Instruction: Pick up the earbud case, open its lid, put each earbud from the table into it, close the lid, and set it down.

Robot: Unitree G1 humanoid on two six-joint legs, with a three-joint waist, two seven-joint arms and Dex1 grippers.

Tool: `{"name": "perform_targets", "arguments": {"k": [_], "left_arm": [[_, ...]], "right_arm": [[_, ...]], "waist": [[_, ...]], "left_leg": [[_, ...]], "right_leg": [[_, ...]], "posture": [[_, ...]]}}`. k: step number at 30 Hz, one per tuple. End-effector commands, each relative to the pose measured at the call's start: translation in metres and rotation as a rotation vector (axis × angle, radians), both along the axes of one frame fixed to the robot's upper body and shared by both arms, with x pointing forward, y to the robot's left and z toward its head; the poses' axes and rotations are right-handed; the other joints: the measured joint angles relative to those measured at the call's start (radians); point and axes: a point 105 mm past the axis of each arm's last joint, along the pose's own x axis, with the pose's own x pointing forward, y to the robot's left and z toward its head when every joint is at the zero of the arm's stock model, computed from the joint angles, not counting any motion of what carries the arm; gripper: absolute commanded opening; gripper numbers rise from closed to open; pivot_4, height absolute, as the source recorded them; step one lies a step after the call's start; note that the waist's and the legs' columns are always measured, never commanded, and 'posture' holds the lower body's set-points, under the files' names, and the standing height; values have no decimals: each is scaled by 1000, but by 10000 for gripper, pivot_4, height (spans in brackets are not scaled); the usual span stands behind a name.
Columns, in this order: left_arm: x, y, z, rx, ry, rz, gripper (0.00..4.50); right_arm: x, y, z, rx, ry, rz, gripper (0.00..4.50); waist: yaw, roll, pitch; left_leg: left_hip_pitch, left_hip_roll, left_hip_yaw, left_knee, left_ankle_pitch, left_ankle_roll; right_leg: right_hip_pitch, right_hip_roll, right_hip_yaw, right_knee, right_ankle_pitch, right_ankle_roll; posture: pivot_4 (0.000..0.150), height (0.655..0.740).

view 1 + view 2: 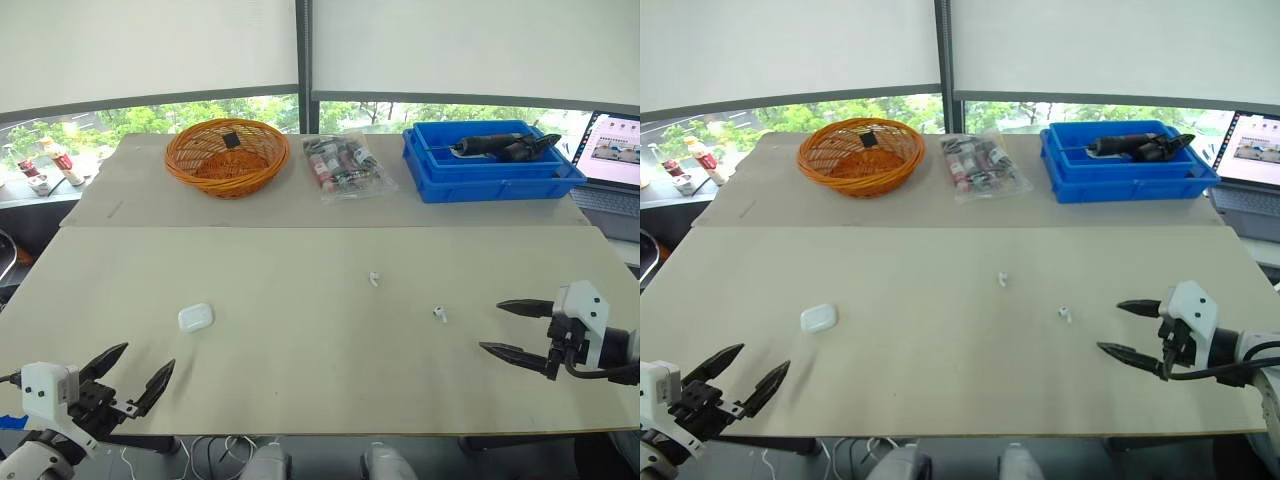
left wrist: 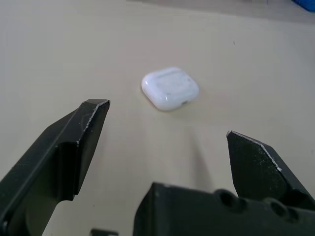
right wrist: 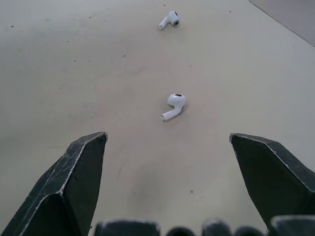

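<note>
A white earbud case (image 1: 195, 317) lies shut on the beige table, left of centre, and it also appears ahead of the fingers in the left wrist view (image 2: 170, 88). My left gripper (image 1: 139, 372) hangs open near the front edge, short of the case. Two white earbuds lie loose: one (image 1: 374, 278) near the middle, another (image 1: 440, 313) to its right. My right gripper (image 1: 516, 328) is open, to the right of the nearer earbud (image 3: 173, 104), with the farther earbud (image 3: 169, 19) beyond it. Nothing is held.
At the back stand an orange wicker basket (image 1: 227, 155), a clear bag of small items (image 1: 346, 165) and a blue bin (image 1: 489, 162) holding a dark tool. A laptop (image 1: 612, 160) sits at the far right. The table's front edge (image 1: 330, 433) runs close to both grippers.
</note>
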Motion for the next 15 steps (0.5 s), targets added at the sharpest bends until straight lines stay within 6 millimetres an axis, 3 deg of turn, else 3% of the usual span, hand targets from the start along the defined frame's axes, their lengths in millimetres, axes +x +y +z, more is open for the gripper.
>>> {"name": "perform_targets", "arguments": {"k": [1,5,9,15], "left_arm": [[1,-14,3,-13,-41,90,45000],[4,-33,-7,-102,-41,173,45000],[22,-52,-18,-131,-16,226,45000],[45,-68,-22,-137,-11,263,45000]], "right_arm": [[4,23,35,31,-103,86,44065],[3,59,55,54,-117,237,44065],[-2,110,80,75,-100,477,44065],[4,132,93,76,-92,590,44065]], "waist": [[0,0,0],[-2,0,0],[1,0,0],[15,-2,0]], "left_leg": [[0,0,0,0,0,0],[0,0,0,0,0,0],[-1,0,-1,1,0,0],[-5,-1,-4,6,0,0]], "right_leg": [[0,0,0,0,0,0],[0,1,0,0,0,0],[0,1,-1,0,0,0],[-1,0,-3,0,0,0]], "posture": [[1500,7400],[1500,7400],[1500,7400],[1500,7400]]}}
